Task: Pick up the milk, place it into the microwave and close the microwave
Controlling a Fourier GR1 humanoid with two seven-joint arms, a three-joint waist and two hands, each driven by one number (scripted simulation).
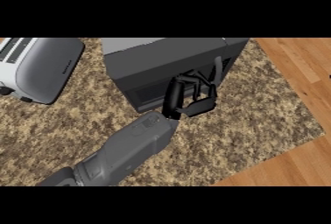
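Observation:
The dark grey microwave point(169, 59) stands at the counter's far middle, its dark front facing me. My left hand point(187, 94) is at that front, right of its middle, with the fingers curled and touching it. I see nothing held in the hand. A grey door handle point(218, 70) sticks out beside the fingers at the front's right edge; I cannot tell whether the door is left ajar. The milk shows nowhere in the head view. My right hand is out of view.
A white and grey toaster point(40, 65) sits at the far left. The speckled brown counter point(258, 118) ends in an edge at the right, with wooden floor point(304, 61) beyond it.

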